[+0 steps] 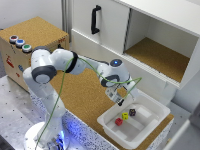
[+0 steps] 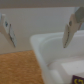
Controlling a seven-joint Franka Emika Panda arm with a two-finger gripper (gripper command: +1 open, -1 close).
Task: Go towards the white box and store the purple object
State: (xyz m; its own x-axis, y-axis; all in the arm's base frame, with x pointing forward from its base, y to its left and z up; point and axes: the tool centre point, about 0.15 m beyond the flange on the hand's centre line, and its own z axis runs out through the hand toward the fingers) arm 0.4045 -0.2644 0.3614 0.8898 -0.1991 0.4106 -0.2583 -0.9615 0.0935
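Observation:
The white box [image 1: 150,122] sits on the cork table at the exterior view's lower right. Inside it lie the dark purple cube [image 1: 132,112], a yellow cube [image 1: 125,116] and a red cube [image 1: 118,121], close together near its left end. My gripper [image 1: 120,98] hangs just above the box's left rim, up and left of the purple cube. In the wrist view the gripper [image 2: 40,37] is open and empty, its fingers [image 2: 74,27] wide apart over the box's rim [image 2: 50,44]. The purple cube shows at the lower right corner of the wrist view.
A big white cabinet [image 1: 150,35] with an open cork-floored compartment and a black handle [image 1: 95,20] stands behind. A cork-covered box [image 1: 30,42] with coloured buttons stands at the exterior view's left. The cork tabletop [image 1: 85,95] lies beside the white box.

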